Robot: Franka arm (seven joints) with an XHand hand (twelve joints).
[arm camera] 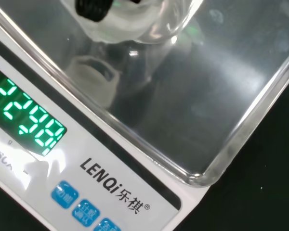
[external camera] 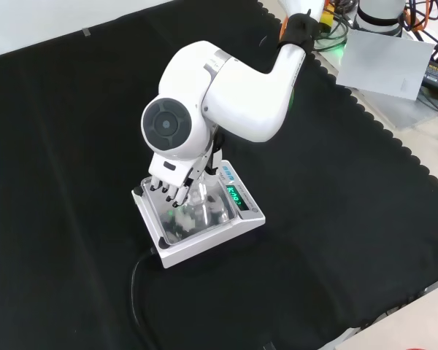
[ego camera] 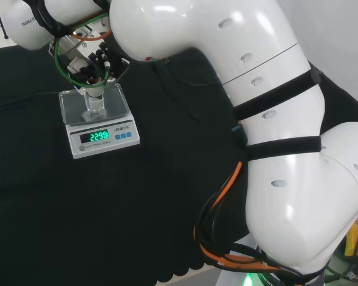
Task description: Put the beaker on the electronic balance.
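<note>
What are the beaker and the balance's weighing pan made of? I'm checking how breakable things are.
The beaker looks like clear glass or plastic: the pan shows through it and its wall glints. I can't tell which. The weighing pan looks like polished metal: it mirrors what is above it. The balance's body looks like matte white plastic.

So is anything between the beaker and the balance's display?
No: in the head view, only bare steel pan lies between the beaker and the display of the balance.

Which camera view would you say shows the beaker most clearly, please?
The head view: the clear beaker stands upright on the balance pan beneath the robot hand. In the front view the fingers partly hide it; the wrist view catches its base.
</note>
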